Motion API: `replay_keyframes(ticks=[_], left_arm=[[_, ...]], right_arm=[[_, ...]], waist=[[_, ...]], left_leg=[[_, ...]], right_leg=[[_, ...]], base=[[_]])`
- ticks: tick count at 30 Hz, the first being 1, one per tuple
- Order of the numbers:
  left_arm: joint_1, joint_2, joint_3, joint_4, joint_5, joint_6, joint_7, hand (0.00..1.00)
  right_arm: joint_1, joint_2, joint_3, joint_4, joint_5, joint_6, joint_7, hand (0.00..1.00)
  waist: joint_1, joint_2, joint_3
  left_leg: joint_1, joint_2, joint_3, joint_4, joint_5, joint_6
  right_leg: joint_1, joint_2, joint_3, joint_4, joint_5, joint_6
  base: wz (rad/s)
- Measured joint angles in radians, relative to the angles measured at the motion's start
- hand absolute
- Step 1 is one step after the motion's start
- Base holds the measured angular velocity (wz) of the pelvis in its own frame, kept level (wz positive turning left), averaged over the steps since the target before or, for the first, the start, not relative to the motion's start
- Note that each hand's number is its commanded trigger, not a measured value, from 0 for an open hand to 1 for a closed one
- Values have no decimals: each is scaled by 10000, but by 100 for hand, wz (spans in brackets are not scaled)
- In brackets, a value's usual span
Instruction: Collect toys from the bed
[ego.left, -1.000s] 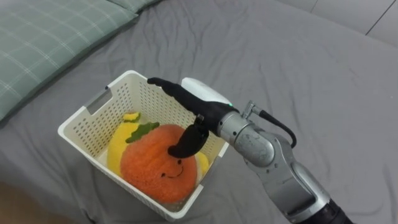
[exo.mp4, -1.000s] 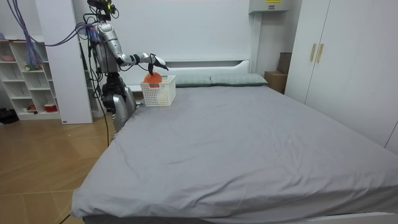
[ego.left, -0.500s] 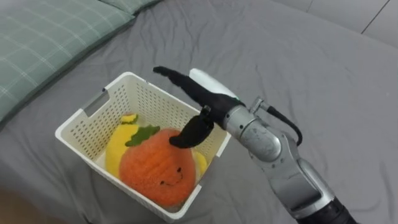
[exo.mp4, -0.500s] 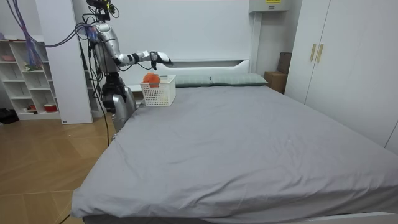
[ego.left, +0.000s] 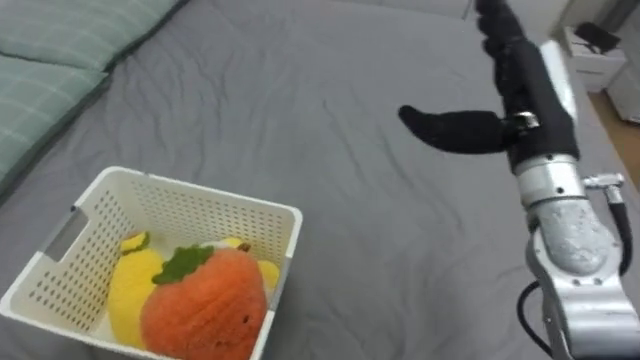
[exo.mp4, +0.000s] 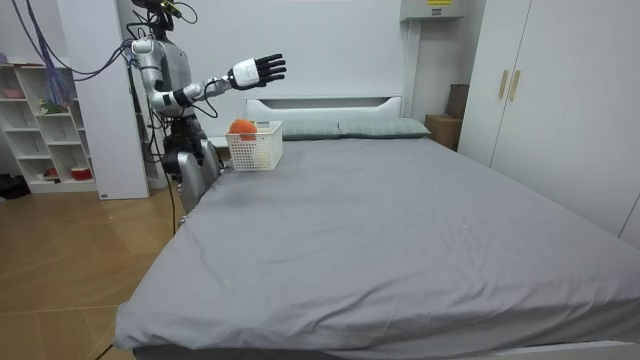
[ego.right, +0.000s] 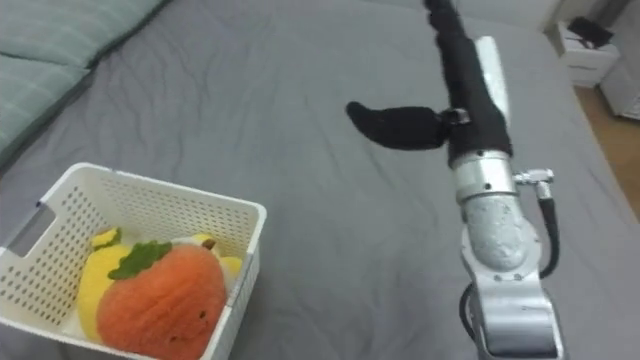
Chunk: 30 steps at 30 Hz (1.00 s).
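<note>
— Toys (ego.left: 190, 310): where are they now?
— Both lie in the white basket (ego.left: 200, 215); an orange toy (ego.left: 210, 300) with a green leaf on top, leaning on the near wall; a yellow toy (ego.left: 128, 292) behind and beside it, touching it. The basket stands on the grey bed (ego.left: 300, 120), near a green checked pillow (ego.left: 40, 60).
— And the right hand (ego.left: 522, 100)?
— Black, held up over bare bedding, well apart from the basket and to its right; fingers straight and spread, thumb (ego.left: 450, 130) stuck out sideways; it holds nothing.
— What differs from a second ago?
— Then the hand hung over the basket, thumb down on the orange toy; half a second ago it had lifted just clear of it; now the arm reaches out high, and in the room view the right hand (exo.mp4: 258, 69) is spread at shoulder height, above the basket and toward the room view's right.
— Has the basket moved?
— No; it sits lower left in the eye views because the camera swung; the room view shows it in the same place at the head of the bed, the robot standing beside that corner.
</note>
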Motion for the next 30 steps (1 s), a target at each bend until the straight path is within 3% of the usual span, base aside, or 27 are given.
replay_keyframes(ticks=[2, 8, 11, 18, 22, 28, 30], left_arm=[[3, -3, 8, -30, 2, -2, 0, 0], [42, 6, -21, -47, -16, 41, -6, 0], [75, 26, 2, -46, -36, 125, -4, 0], [259, 40, -20, -133, -483, 238, 52, 0], [351, -24, 33, -121, -792, 241, 198, 0], [378, -43, 17, -132, -990, 228, 267, 0], [432, -48, 15, -131, -983, 225, 262, 0]], right_arm=[[340, -87, -424, 277, 190, -345, -548, 0], [1337, -84, -785, 1282, 611, -378, -1603, 0], [1638, -78, -842, 1902, 1768, -394, -1864, 0], [2525, 17, -907, 3553, 2870, -477, -2092, 0], [2916, 263, -1191, 5211, 3574, -556, -2518, 0], [2865, 472, -1301, 9496, 5052, -783, -2622, 0], [2915, 475, -1343, 10827, 5048, -793, -2467, 0]], waist=[[-258, -39, -39], [-650, -102, -84], [-759, -92, -77], [-1034, -66, -70], [-1113, 3, -63], [-1160, 55, -26], [-1158, 120, -51]], left_leg=[[24, 14, 124, 1, -9, -14], [123, 29, 367, -102, -9, -13], [185, 76, 544, -139, -42, -13], [168, 157, 762, -132, -69, -53], [229, 182, 886, -151, -71, -73], [341, 177, 789, -137, -81, -83], [377, 167, 750, -147, -84, -86]], right_leg=[[-4, 76, 92, -47, 0, 0], [-160, 117, 330, -25, 10, 8], [-166, 173, 514, -25, 23, 1], [-282, 234, 671, -8, 86, -53], [-267, 274, 909, -29, 85, -59], [-109, 249, 876, -62, 45, -56], [-101, 241, 858, -55, 1, -46]], base=[[-8], [-13], [-15], [-10], [-9], [2], [6]])
